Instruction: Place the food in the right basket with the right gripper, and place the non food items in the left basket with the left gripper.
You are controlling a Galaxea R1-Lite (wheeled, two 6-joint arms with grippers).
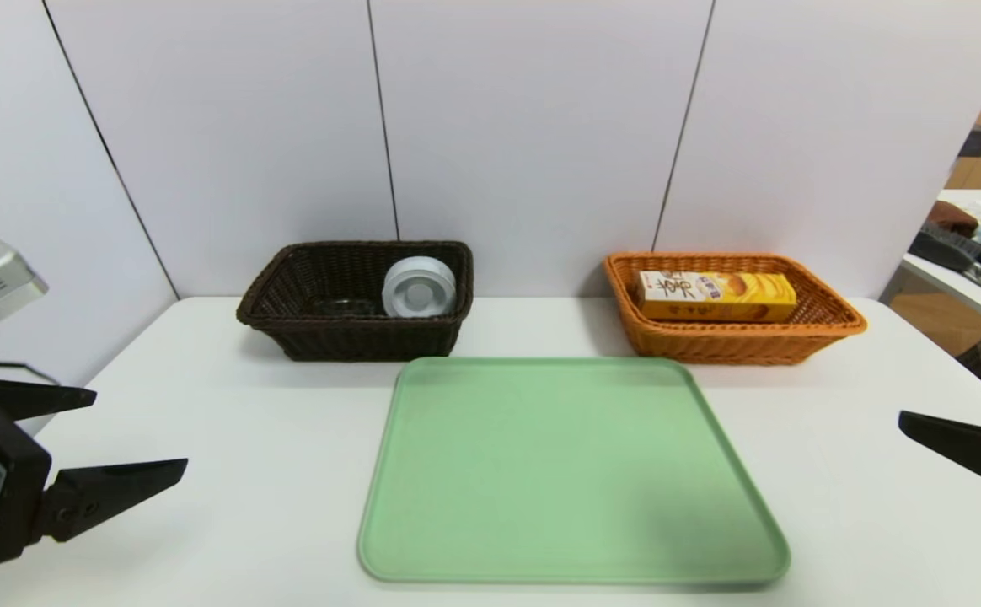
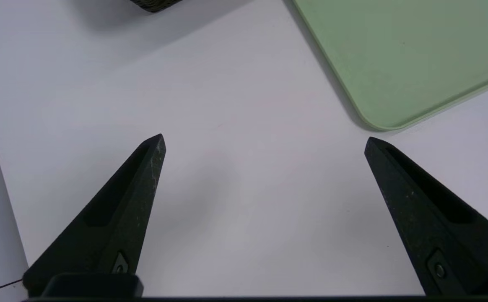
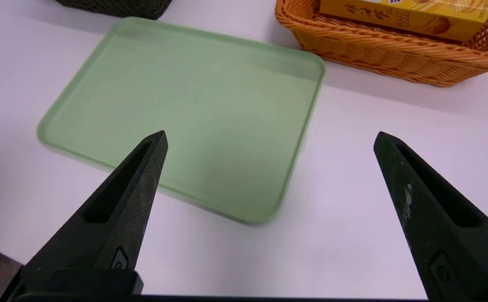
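White bench, bare green tray [image 1: 570, 472]. Snack box [image 1: 716, 296] lies lengthwise in orange basket [image 1: 828, 324], round white container in dark basket [image 1: 288, 333]; I have both left gripper [image 2: 265, 140] and right gripper [image 3: 271, 136] spread wide, empty, at near corners.

Plain pale-green tray [image 1: 570, 472] on white table [image 1: 246, 472]; beyond it, dark-brown woven basket [image 1: 347, 333], orange woven basket [image 1: 735, 341], yellow snack box [image 1: 716, 296].

The yellow snack box [image 3: 407, 14] bears brown Chinese characters, seemingly "非油炸".
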